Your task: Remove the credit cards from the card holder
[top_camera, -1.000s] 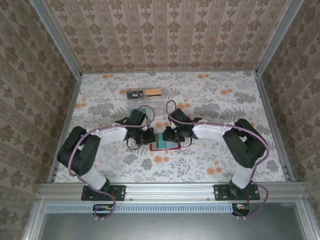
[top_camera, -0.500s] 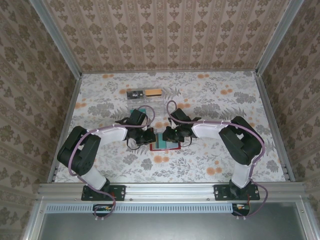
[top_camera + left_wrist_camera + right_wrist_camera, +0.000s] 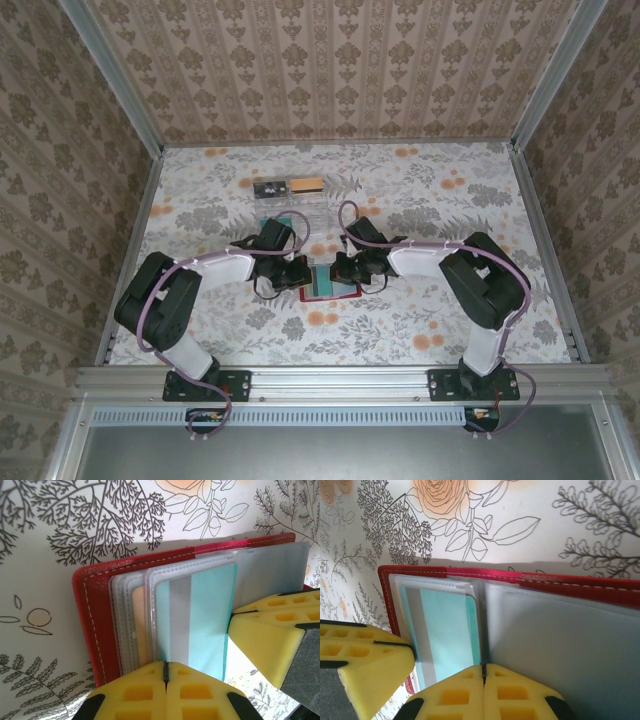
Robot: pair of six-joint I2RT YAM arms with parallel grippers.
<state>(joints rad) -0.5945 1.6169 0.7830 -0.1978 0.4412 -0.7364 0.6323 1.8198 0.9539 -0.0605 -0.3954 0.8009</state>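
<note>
Since a second ago the right arm's elbow has swung in a little and the right gripper has closed. Its yellow pads are pressed together with no gap showing, and the left gripper is pressed together the same way. Both sit low over the card holder, which lies open on the tabletop, nearer the near edge than the far one and about midway between the side edges.

The grippers come at it from opposite sides: the left one at the outer edge of the clear sleeves, the right one by the fold. I take this as one pinning the holder so it cannot slide while the other works a card loose. A teal card with a grey stripe sits in the top sleeve, and an orange card in a sleeve beneath. What look like loose cards lie toward the far edge, so the job seems partly done.

Whether either pair of pads has a sleeve or card edge nipped between them cannot be made out, because the pads cover that spot. From above, the grippers hide part of the holder. How many cards remain in the stacked sleeves is unclear.
</note>
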